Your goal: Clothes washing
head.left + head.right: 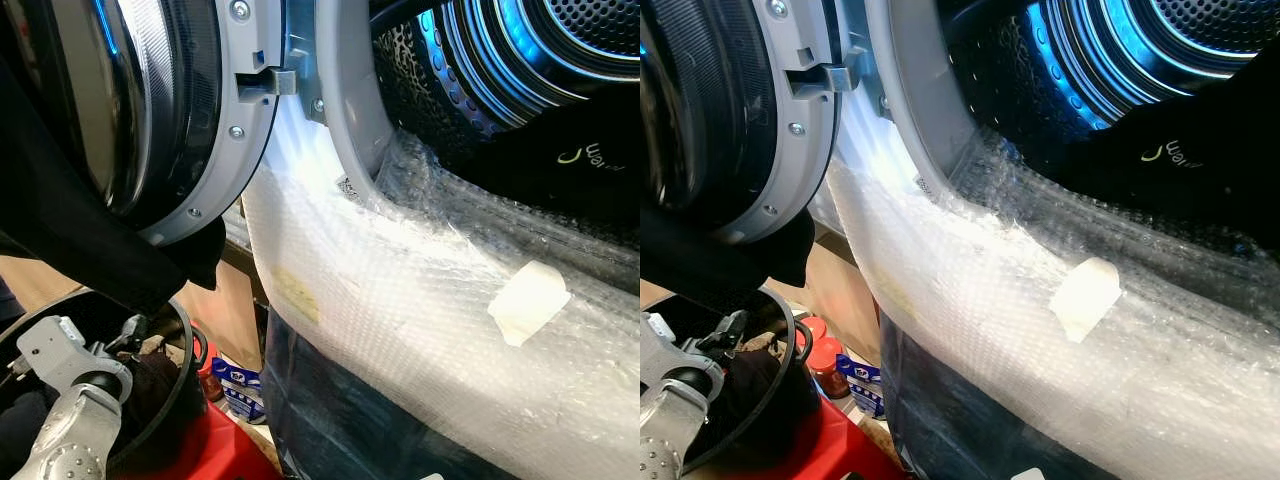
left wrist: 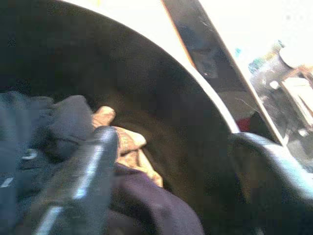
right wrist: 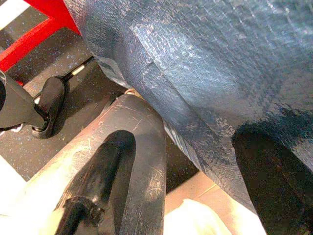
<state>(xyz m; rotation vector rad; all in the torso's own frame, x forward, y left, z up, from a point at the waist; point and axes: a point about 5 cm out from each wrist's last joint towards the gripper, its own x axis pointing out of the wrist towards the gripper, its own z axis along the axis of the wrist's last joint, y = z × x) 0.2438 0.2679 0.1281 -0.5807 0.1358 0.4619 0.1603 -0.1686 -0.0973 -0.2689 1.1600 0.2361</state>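
Observation:
The washing machine's round door (image 1: 200,120) stands open on the left. Its drum (image 1: 560,40) glows blue at the top right, and a dark garment with white lettering (image 1: 580,160) lies in its mouth. Black cloth (image 1: 70,230) hangs below the door. At the bottom left my left arm (image 1: 70,400) reaches into a black laundry basket (image 1: 183,370). My left gripper (image 2: 176,196) is open there, its fingers wide apart above dark clothes (image 2: 68,122) and a tan cloth (image 2: 124,147). My right gripper (image 3: 186,196) is open low down beside a blue tarp (image 3: 205,63), holding nothing.
Bubble wrap (image 1: 400,300) with a patch of pale tape (image 1: 528,300) covers the machine's front. A red stand (image 1: 220,450), a blue and white packet (image 1: 235,385) and red-lidded jars (image 1: 825,355) sit on the floor by the basket. A black foot (image 3: 49,98) rests on dark flooring.

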